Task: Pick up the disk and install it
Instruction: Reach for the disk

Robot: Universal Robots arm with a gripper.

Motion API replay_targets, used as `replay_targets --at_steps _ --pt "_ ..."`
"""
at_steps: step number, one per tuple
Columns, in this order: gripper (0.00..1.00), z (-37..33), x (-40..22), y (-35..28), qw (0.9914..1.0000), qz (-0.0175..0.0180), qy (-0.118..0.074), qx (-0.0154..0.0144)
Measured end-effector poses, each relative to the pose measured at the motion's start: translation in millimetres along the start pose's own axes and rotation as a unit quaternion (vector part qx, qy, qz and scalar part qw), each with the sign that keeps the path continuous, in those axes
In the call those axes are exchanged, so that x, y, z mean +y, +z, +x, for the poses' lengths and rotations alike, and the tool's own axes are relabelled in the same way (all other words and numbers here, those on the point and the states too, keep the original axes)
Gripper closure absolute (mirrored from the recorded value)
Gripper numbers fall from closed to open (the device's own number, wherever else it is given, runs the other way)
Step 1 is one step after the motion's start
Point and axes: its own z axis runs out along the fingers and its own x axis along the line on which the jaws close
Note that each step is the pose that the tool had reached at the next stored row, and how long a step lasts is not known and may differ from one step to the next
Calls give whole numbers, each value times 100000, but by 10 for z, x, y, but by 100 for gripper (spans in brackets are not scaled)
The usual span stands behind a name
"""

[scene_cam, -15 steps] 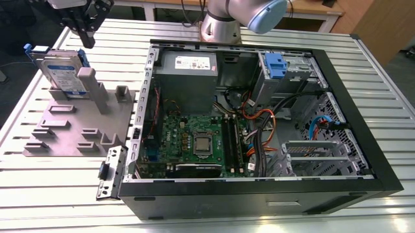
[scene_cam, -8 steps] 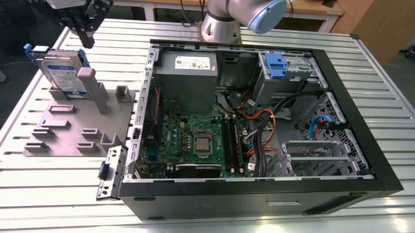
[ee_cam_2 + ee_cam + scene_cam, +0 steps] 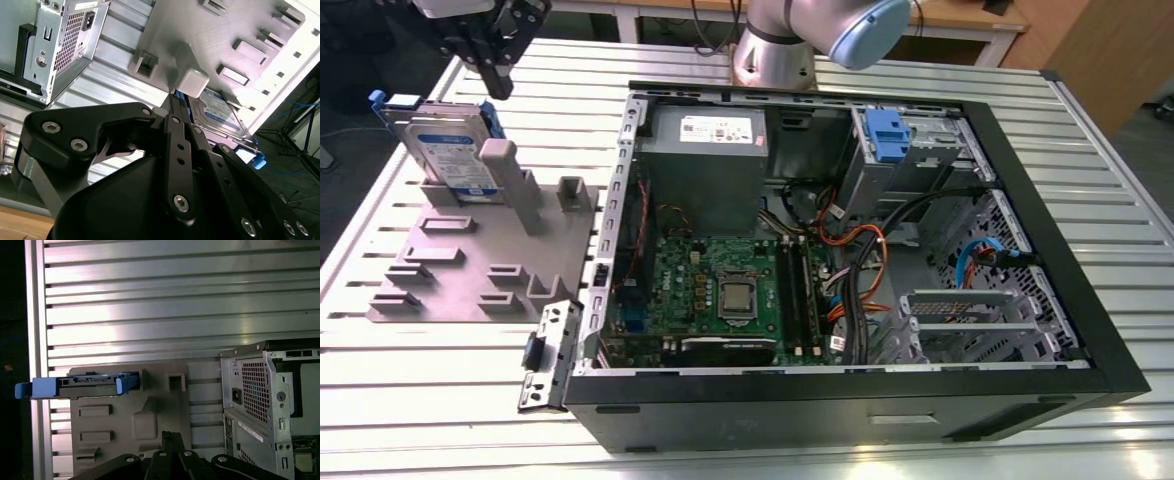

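Disk (image 3: 447, 150) first: we see it standing on edge in a grey fixture (image 3: 467, 270) on the surface (image 3: 400, 380), at the exterior view's left, well apart from the open computer case (image 3: 1041, 200). Its blue carrier frame is around it, and nothing grips it.

We judge the pick-up to be the step in hand, at the approach, with no part of the install done: the drive cage (image 3: 927, 140) inside the case holds no disk that we can see.

The gripper (image 3: 500, 85) hangs above the fixture, near the disk's top edge but clear of it, a little toward the exterior view's right. Its fingers look pressed together and hold nothing, as both wrist views suggest.

In our judgement a grasp calls for the fingers to be spread, lined up over the disk's upper edge, and brought straight down without knocking the fixture's posts.

The arm (image 3: 854, 30) reaches from behind the case across to the fixture, wrist turned so the gripper points downward.
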Motion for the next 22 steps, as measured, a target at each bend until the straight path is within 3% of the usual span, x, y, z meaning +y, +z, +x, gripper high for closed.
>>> replay_targets --at_steps 22 --pt "89 63 -5 5 100000 1 -1 -1"
